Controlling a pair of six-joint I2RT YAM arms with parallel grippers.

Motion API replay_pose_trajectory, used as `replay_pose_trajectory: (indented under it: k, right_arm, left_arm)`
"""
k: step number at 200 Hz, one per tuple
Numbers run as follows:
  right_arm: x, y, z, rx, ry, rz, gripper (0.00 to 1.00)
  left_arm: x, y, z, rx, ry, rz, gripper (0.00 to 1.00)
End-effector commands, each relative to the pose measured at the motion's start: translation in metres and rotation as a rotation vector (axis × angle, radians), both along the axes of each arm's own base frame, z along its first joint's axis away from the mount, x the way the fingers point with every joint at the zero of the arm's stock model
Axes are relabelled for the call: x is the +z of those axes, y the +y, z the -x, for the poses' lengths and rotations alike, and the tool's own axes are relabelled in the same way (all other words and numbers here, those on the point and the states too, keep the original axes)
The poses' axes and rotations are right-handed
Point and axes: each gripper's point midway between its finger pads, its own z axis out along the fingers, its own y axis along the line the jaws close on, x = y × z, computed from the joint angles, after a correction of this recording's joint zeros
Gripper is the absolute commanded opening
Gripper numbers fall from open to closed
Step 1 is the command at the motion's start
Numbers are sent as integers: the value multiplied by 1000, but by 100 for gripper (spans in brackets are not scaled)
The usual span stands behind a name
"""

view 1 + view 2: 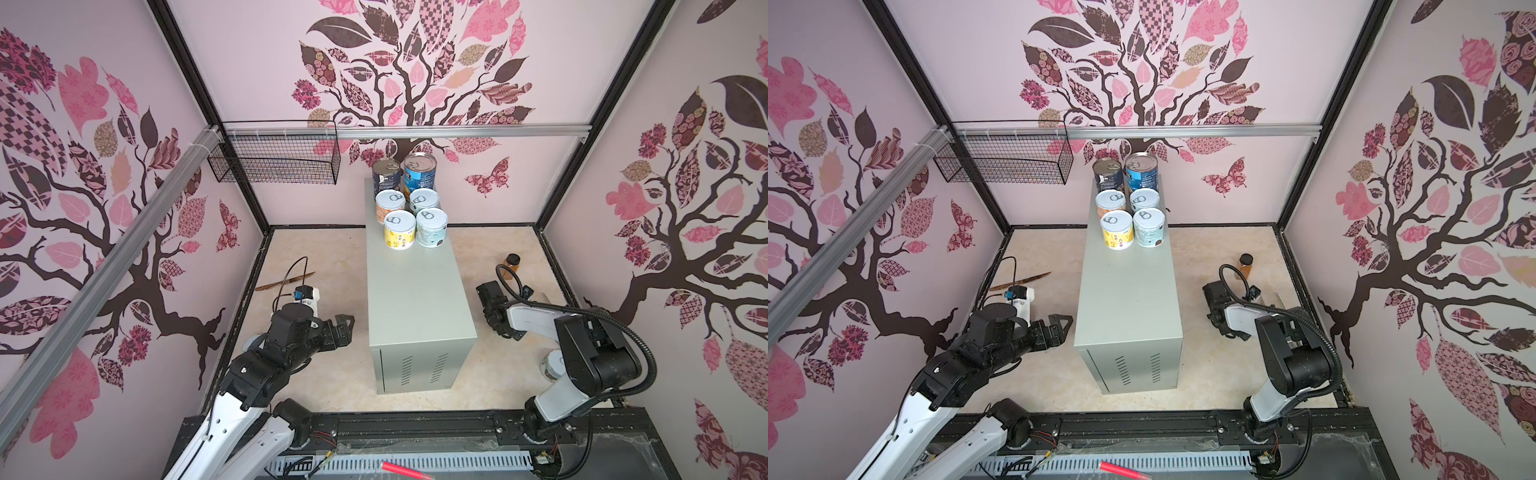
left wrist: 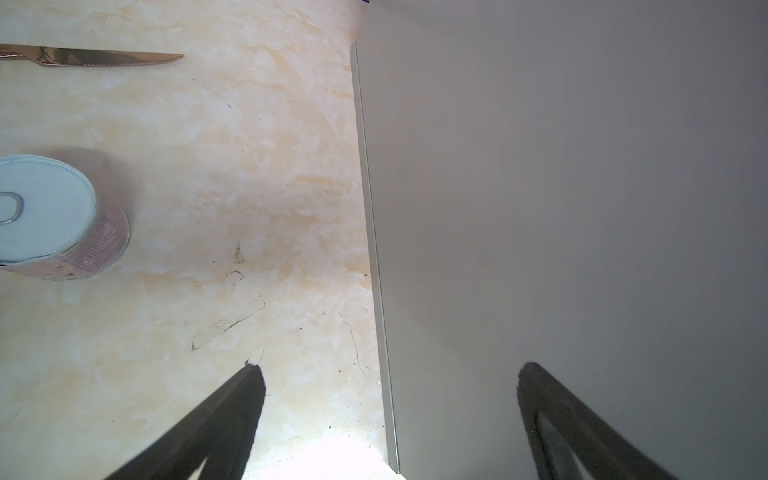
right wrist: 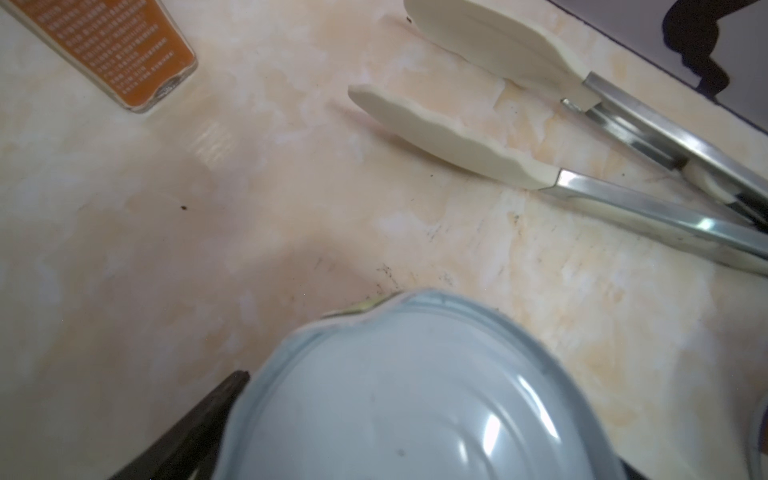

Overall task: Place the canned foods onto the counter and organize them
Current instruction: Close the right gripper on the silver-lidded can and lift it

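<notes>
1. On the counter [image 1: 415, 291], at its far end: six canned foods [image 1: 400, 226] upright in three close pairs, two tall ones rearmost, four short white-lidded ones ahead of them.
2. From the short cans to the counter's near edge: bare flat top.
3. Right of the counter, low over the floor [image 1: 324, 257]: right gripper [image 1: 498, 326] pointing down, forearm folded in from a raised elbow. Jaws set either side of a white-lidded can [image 3: 415, 395], one finger [image 3: 199, 419] against its rim, the opposite one hidden; clamped or not, cannot tell.
4. Left of the counter, just beside its side wall near the front: left gripper [image 2: 390, 370] spread wide, holding nothing, arm reaching low and level toward that wall.
5. Further left of the counter: pink-labelled can [image 2: 50, 216] upright on the floor, well apart from the wall, with a knife [image 2: 91, 58] lying beyond it.
6. Right of the counter, past the white-lidded can: tongs [image 3: 478, 137] flat on the floor, amber jar [image 3: 112, 50] nearby.
7. Open floor along both long sides of the counter.
</notes>
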Motion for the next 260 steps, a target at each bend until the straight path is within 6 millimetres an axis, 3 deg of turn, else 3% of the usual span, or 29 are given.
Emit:
replay_pose_trajectory:
  k: [1, 56, 91, 126, 187, 260]
  right_arm:
    - [-1, 2, -6, 26, 21, -2, 86]
    - [-1, 7, -10, 72, 24, -12, 68]
    - [-3, 19, -13, 154, 19, -57, 64]
    - [11, 26, -16, 237, -17, -72, 63]
    - [67, 37, -21, 379, -105, -63, 60]
    - [147, 51, -3, 568, -213, -59, 60]
  left_arm:
    - [-7, 2, 0, -2, -1, -10, 98]
    - [-4, 5, 1, 12, -18, -9, 98]
    - [-4, 8, 1, 23, -22, -15, 98]
    - [-4, 9, 1, 32, -20, -21, 98]
    - [-10, 12, 0, 47, 7, -43, 98]
    - [-3, 8, -1, 20, -14, -40, 98]
